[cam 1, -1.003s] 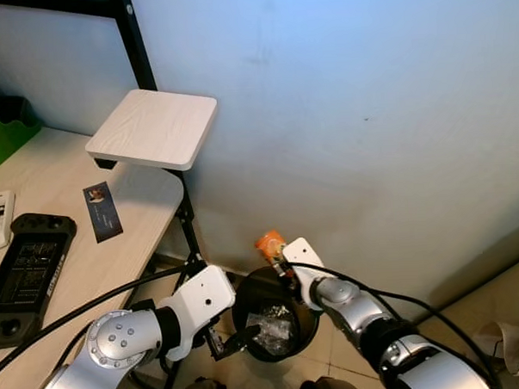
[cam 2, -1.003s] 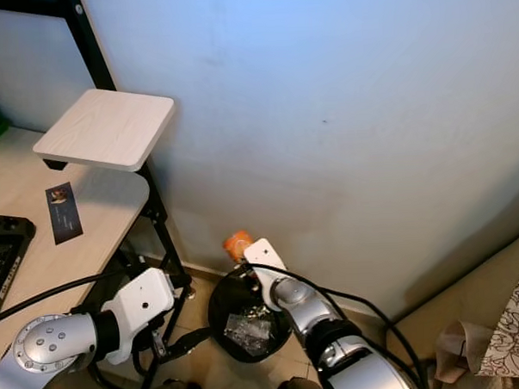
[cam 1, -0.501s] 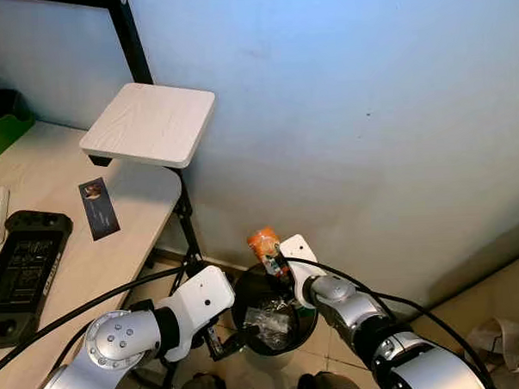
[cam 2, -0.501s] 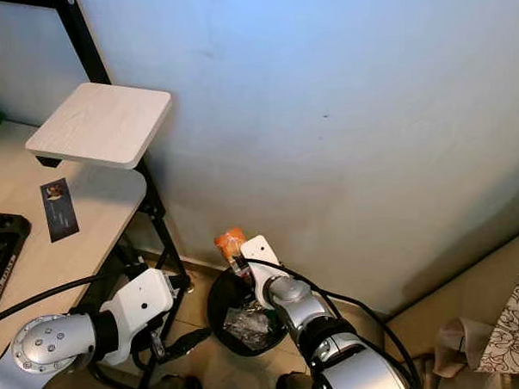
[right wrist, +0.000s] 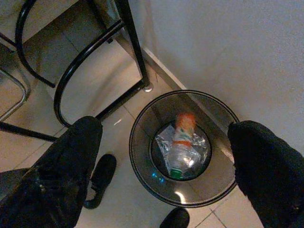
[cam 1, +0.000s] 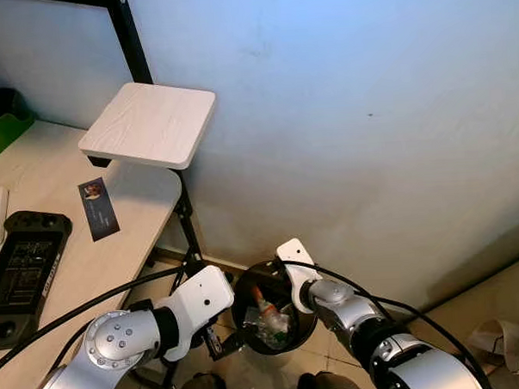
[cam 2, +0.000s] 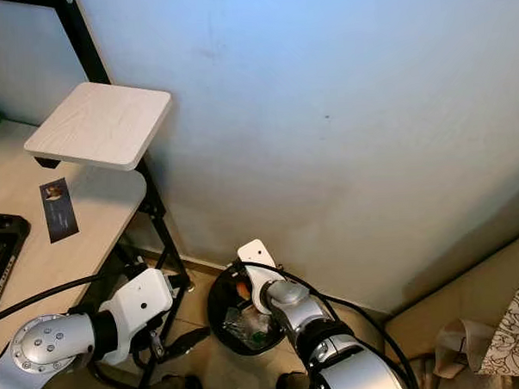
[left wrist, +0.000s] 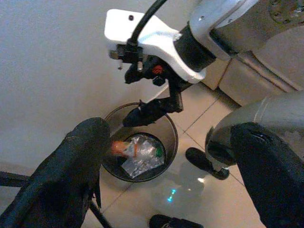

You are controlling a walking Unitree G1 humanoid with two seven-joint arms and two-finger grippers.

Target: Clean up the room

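Right gripper (right wrist: 161, 156) hangs spread wide over the bin (right wrist: 142, 156); the bottle (right wrist: 180, 142) lies inside — drop looks done; left gripper (left wrist: 171, 156) gapes empty nearby; next, find more clutter.

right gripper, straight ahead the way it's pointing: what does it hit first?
Likely the bottle lying in the bin. The right gripper hangs open above the bin mouth, pointing down into it. Depth is unclear, but nothing shows between.
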